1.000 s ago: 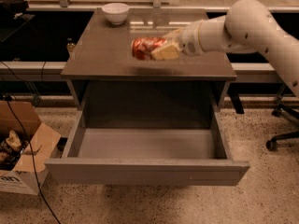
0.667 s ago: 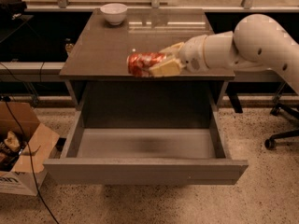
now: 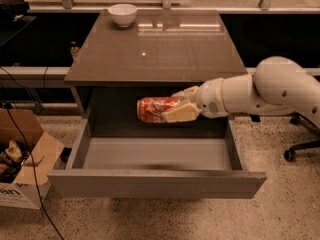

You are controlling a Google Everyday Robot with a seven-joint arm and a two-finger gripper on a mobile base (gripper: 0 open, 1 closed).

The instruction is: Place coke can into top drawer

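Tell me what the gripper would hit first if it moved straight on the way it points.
Probably the cabinet's left side, though depth is unclear. The gripper, shut on the can, points left in the picture above the open drawer.

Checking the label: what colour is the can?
Red with white lettering, camera view; gripper holds coke can above top drawer.

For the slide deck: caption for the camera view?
Gripper holds the small red metal coke can sideways above the open wide grey top drawer.
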